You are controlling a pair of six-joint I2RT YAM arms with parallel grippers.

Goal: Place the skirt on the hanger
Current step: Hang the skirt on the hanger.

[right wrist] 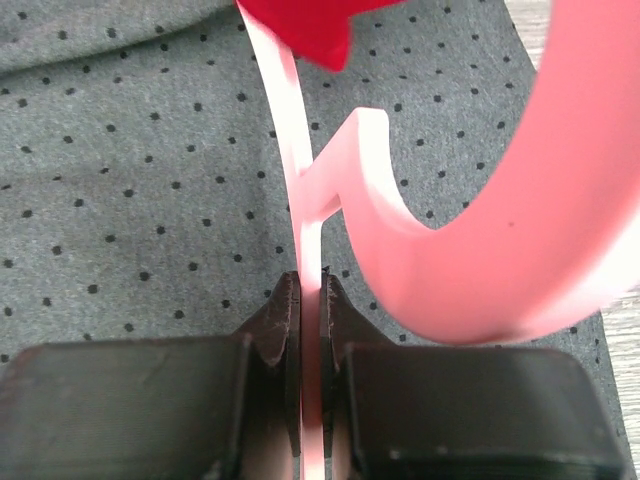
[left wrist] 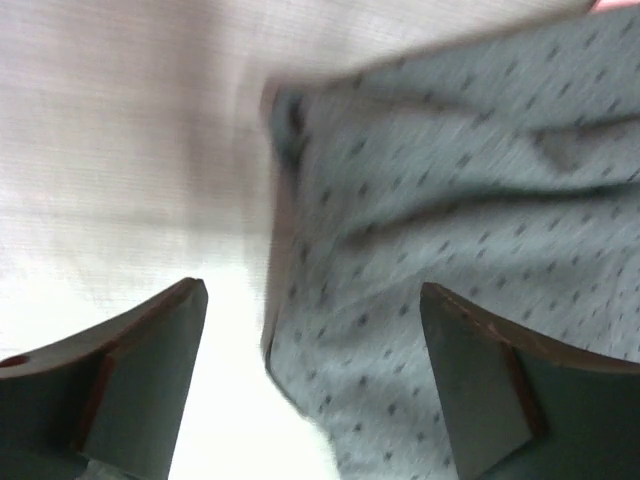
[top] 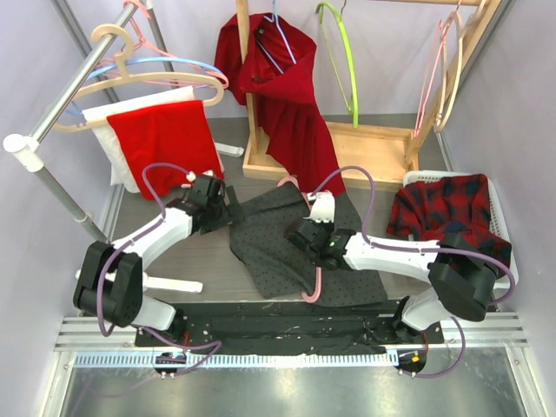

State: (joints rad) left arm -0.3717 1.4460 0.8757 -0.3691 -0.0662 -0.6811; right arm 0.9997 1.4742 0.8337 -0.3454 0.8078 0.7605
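Where the dark grey dotted skirt [top: 282, 252] lies, it is spread flat and rumpled on the desk [top: 195, 256], in the middle of the work area between the two arms and in front of the wooden rack [top: 373, 143]. The left tool [left wrist: 312, 290] is at the left edge of the skirt, and its fingers [left wrist: 150, 360] stand wide apart. In the left wrist view, a folded corner of the fabric lies between and beyond them, and neither finger is seen to clamp it. The right tool [right wrist: 311, 290] is positioned over the middle of the skirt with its jaws pressed together on a thin straight bar of the pink hanger [right wrist: 480, 260]. The curved part of that hanger sweeps to the right of the jaws in the right wrist view. In the top view, the hanger lies across the skirt, with one pink curve showing near its front edge and another at its rear edge. A red garment [top: 291, 104] hangs from the wooden rack, and its lower hem reaches down to the rear edge of the skirt. To the right, well apart from the skirt, a white basket [top: 499, 217] holds a plaid cloth [top: 439, 208].
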